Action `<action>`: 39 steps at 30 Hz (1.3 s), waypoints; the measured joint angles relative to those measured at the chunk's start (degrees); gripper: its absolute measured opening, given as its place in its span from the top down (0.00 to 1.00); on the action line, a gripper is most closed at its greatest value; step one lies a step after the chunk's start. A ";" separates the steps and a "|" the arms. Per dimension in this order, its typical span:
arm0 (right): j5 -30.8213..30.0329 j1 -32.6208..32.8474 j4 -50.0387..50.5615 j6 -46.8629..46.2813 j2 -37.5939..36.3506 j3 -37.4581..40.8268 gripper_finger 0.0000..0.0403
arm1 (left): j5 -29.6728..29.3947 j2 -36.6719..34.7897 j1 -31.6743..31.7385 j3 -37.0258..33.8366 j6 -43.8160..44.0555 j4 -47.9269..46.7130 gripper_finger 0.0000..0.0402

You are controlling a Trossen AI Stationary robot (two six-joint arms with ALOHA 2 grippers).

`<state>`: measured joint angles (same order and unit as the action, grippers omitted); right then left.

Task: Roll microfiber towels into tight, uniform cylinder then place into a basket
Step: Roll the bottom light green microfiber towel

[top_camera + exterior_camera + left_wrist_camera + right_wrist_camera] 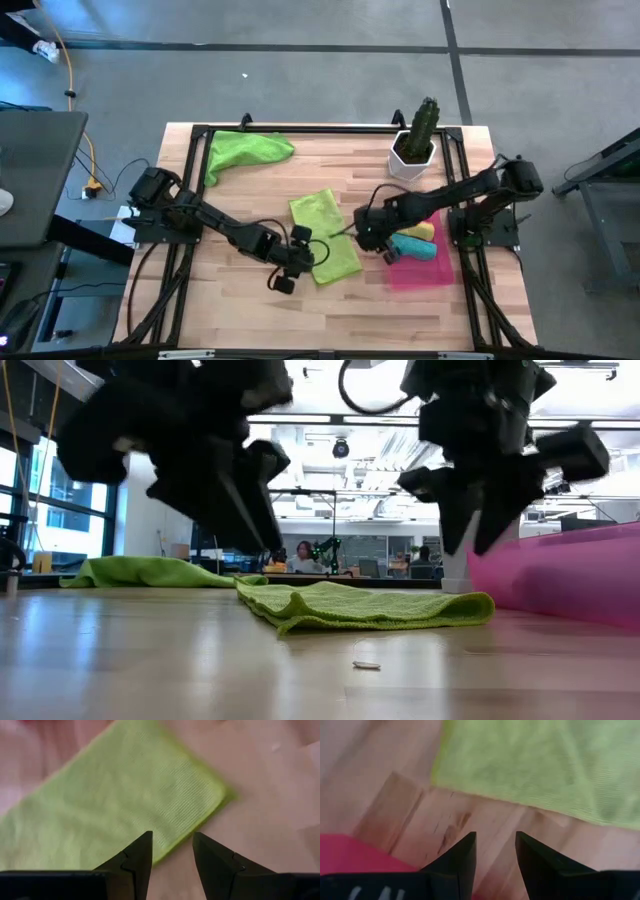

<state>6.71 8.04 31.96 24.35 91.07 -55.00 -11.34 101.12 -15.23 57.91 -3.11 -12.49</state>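
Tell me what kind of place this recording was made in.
Probably a robotics lab or open-plan workshop. The wooden table sits in a black frame on a grey concrete floor, the low view shows a large room with ceiling strip lights and a seated person at desks, and another robot arm stands there.

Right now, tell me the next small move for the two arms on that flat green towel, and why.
Probably lower both grippers onto the flat green towel and pinch its near edge to start the roll. The left gripper hangs open just over one edge, the right gripper open above bare wood beside the towel, and neither holds anything. The towel lies flat, unrolled, while the basket already holds rolled ones.
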 joint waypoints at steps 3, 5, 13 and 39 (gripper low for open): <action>-1.01 2.35 -0.39 1.60 2.85 0.00 0.68 | 0.25 0.58 -1.68 0.07 -2.07 3.64 0.67; -2.00 3.97 -0.65 1.56 4.12 0.00 0.68 | 0.26 1.47 -2.87 0.04 -3.17 5.64 0.67; -5.28 8.83 -5.33 1.90 5.76 0.02 0.68 | -0.57 7.50 -4.72 0.11 -6.14 12.09 0.67; -8.08 10.50 -11.68 3.41 5.77 0.02 0.68 | -3.15 13.40 -5.83 0.33 1.65 14.45 0.99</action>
<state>-1.37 18.55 20.28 27.77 96.84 -54.98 -14.49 114.52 -21.05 58.24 -1.47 1.96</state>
